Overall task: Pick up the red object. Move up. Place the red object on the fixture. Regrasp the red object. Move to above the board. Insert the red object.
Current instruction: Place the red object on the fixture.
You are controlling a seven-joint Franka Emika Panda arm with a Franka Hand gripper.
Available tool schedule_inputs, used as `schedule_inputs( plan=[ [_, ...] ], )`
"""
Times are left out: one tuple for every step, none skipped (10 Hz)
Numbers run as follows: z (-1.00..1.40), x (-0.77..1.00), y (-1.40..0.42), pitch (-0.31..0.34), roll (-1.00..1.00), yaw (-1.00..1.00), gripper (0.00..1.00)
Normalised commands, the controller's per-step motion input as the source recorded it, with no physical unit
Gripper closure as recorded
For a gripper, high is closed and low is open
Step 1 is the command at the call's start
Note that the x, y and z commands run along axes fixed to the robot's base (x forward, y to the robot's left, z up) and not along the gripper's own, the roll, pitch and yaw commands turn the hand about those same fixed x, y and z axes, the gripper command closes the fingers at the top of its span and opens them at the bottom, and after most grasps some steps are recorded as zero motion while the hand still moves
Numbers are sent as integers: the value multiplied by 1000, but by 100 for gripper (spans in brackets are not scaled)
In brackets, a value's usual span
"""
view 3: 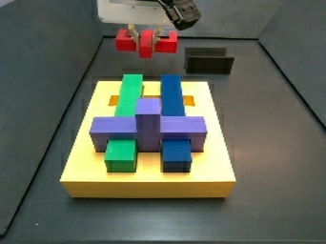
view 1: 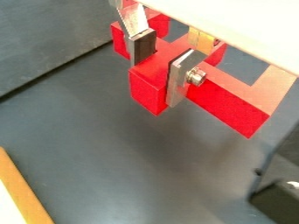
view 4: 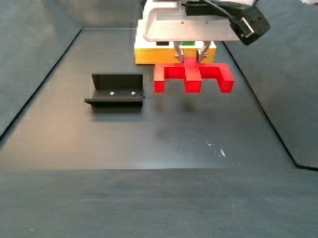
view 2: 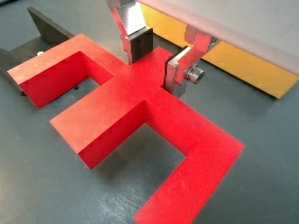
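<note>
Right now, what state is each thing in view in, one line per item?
gripper: shut on the red object, beside the board.
red object: held by its stem, lifted off the floor.
fixture: empty, standing on the floor.
board: carrying green, blue and purple blocks.

Hand point(view 2: 159, 59) raised, pointing down (fingers clamped on red object point(view 2: 128, 114))
</note>
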Motion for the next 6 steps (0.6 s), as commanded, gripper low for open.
schedule_inputs(
  plan=[
    [223, 977, 309, 100, -346, 0, 100],
    [623, 926, 40, 294, -423, 0, 100],
    [709, 857, 0, 374, -571, 0, 100],
    [486, 691, -111, 346, -763, 51, 100],
    [437, 606, -106, 274, -829, 77, 100],
    [323, 554, 0, 154, -1000, 34, 100]
  ],
)
